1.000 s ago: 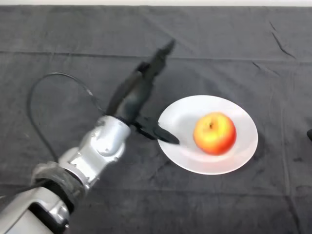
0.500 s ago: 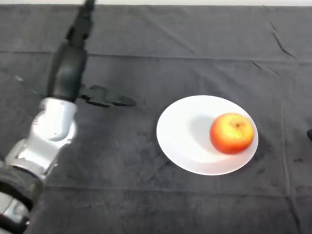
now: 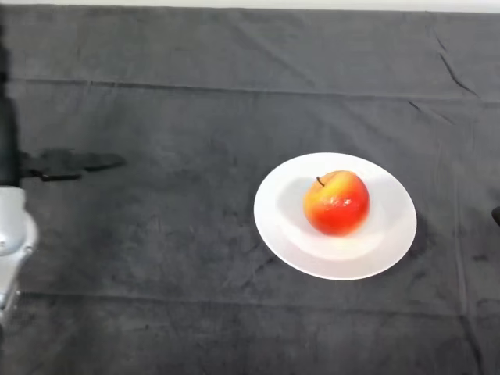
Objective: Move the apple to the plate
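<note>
A red and yellow apple (image 3: 336, 203) sits upright, stem up, near the middle of a white plate (image 3: 281, 234) on the dark cloth, right of centre. My left hand (image 3: 7, 148) is at the far left edge, well away from the plate and mostly cut off by the frame. Its thumb (image 3: 70, 162) sticks out to the right over the cloth. The hand is open and holds nothing. The silver forearm (image 3: 9, 238) shows below it.
The dark cloth (image 3: 195, 297) covers the whole table, with creases along the back and at the right. A small dark object (image 3: 496, 215) shows at the right edge.
My arm has swung left from beside the plate to the frame's left edge. The apple rolled to the plate's right side, then back towards its middle.
</note>
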Available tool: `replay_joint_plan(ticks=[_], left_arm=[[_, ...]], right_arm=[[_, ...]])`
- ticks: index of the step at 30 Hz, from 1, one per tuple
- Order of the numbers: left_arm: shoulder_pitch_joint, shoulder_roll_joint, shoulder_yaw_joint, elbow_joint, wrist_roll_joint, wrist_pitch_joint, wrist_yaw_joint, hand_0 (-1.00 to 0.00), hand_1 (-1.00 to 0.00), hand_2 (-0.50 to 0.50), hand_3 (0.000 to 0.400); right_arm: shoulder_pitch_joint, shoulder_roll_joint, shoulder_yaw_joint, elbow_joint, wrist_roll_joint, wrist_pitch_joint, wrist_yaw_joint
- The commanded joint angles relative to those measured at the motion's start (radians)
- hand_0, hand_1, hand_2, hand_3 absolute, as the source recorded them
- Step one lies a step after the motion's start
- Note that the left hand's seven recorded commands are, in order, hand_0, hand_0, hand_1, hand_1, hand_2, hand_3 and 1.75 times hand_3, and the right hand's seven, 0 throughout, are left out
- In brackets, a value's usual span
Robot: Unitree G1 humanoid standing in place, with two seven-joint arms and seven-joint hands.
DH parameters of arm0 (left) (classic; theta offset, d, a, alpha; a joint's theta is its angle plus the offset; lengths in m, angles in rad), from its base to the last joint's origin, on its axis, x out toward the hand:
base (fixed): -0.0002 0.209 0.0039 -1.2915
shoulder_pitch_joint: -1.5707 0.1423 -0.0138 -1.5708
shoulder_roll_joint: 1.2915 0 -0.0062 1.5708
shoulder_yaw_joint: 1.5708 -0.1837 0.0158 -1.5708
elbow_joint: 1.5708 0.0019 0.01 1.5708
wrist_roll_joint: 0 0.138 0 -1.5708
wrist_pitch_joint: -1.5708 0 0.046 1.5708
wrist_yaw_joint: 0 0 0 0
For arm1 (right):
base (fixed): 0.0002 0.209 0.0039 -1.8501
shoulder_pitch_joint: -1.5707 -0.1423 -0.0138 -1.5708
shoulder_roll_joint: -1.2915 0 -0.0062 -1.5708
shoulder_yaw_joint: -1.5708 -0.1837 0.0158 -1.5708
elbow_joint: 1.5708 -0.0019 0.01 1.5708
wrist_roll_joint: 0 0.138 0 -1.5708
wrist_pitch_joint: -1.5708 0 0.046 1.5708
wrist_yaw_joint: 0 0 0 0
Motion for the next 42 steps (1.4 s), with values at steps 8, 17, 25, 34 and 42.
replay_joint_plan(ticks=[8, 17, 25, 34, 42], left_arm=[[0.090, 0.085, 0.130, -0.057, -0.050, -0.022, 0.034, 0.00, 0.00, 0.00, 0.000], [0.152, 0.093, 0.237, -0.051, -0.077, -0.045, 0.048, 0.00, 0.00, 0.00, 0.000], [0.147, 0.076, 0.288, -0.034, -0.065, -0.036, 0.073, 0.00, 0.00, 0.00, 0.000], [0.137, 0.059, 0.319, -0.028, -0.052, -0.029, 0.071, 0.00, 0.00, 0.00, 0.000], [0.130, 0.048, 0.340, -0.010, -0.040, -0.039, 0.054, 0.00, 0.00, 0.00, 0.000]], right_arm=[[0.014, -0.031, -0.0236, -0.006, -0.0095, 0.001, 0.0006], [0.014, -0.031, -0.0238, -0.007, -0.0094, 0.001, 0.0001], [0.014, -0.031, -0.0239, -0.007, -0.0093, 0.001, -0.0001], [0.014, -0.031, -0.0241, -0.007, -0.0092, 0.002, -0.0002], [0.014, -0.031, -0.0241, -0.007, -0.0091, 0.002, -0.0003]])
